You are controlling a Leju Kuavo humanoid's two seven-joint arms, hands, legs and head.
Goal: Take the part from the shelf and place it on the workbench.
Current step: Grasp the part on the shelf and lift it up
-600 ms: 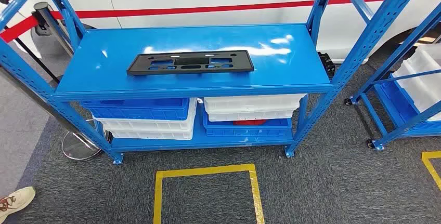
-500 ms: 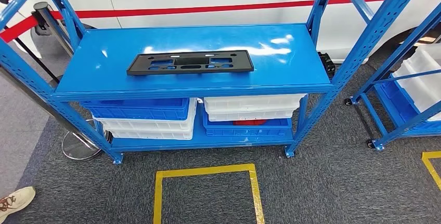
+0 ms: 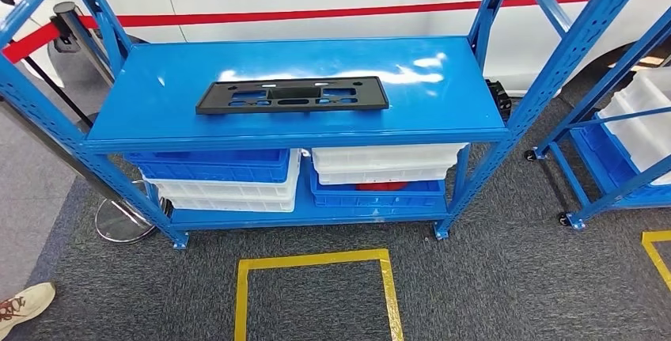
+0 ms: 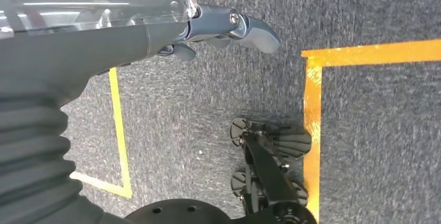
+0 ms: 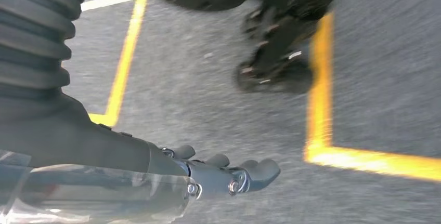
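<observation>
Partly blurred right hand (image 5: 218, 174), empty, fingers apart.

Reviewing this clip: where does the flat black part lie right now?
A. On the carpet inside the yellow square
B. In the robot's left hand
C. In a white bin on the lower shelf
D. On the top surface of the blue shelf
D: the head view shows the black part lying flat on the blue shelf's top surface, above the stacked bins, with nothing holding it.
</observation>
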